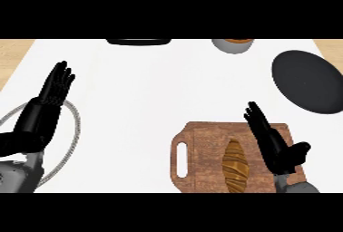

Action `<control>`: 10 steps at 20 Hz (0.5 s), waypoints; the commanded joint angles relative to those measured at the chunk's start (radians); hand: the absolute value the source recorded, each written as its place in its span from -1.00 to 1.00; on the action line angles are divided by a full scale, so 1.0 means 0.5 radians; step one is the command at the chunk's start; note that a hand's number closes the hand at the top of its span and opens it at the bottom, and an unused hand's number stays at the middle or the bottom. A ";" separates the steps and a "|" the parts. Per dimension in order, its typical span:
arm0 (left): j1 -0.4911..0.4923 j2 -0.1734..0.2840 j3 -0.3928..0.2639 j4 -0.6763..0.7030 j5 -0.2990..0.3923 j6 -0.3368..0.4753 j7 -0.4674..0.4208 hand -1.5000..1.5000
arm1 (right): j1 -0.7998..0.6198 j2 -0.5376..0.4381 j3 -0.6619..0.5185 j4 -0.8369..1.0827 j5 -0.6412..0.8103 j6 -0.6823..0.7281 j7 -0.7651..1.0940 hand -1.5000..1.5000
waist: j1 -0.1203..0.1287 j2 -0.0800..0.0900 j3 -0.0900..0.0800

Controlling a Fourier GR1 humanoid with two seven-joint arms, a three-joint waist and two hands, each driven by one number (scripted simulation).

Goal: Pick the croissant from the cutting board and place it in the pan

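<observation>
A white counter (167, 90) fills the head view, with strips of pale wood showing at its far left and far right corners. Near the lower edge, right of centre, lies a brown wooden cutting board (201, 136) with a slot handle on its left side. The croissant (235, 166), golden brown and ridged, lies lengthwise on the board, a little right of its middle, its long axis running toward the far edge of the counter. The right hand (275, 145) is over the right part of the board, just beside the croissant on its right; the fingers are straight and together, pointing up and slightly left, and the thumb sticks out to the right, so the hand is open and holds nothing. It does not touch the croissant. The pan (309, 81), a dark round dish, sits at the right edge of the counter, beyond the board and well apart from the croissant. The left hand (50, 97) rests at the left edge with fingers straight and pointing up, open and holding nothing. Beneath its forearm a thin grey ring (75, 131) curves over the counter. At the far edge a black object (137, 41) is cut off by the frame, and to its right stands a grey bowl (233, 45) with something orange-brown inside.
</observation>
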 commanded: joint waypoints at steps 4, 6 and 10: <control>-0.033 -0.043 0.090 0.106 0.007 0.106 0.189 0.00 | -0.118 -0.241 0.138 -0.041 -0.037 0.663 -0.112 1.00 | 0.016 0.040 0.023; -0.089 -0.052 0.139 0.252 -0.014 0.180 0.223 0.00 | -0.197 -0.371 0.217 -0.076 -0.038 0.969 -0.186 1.00 | 0.012 0.052 0.024; -0.047 -0.130 0.125 0.339 0.023 0.165 0.235 0.00 | 0.000 -0.486 -0.081 -0.130 0.392 0.387 -0.711 -1.00 | -0.084 0.033 0.021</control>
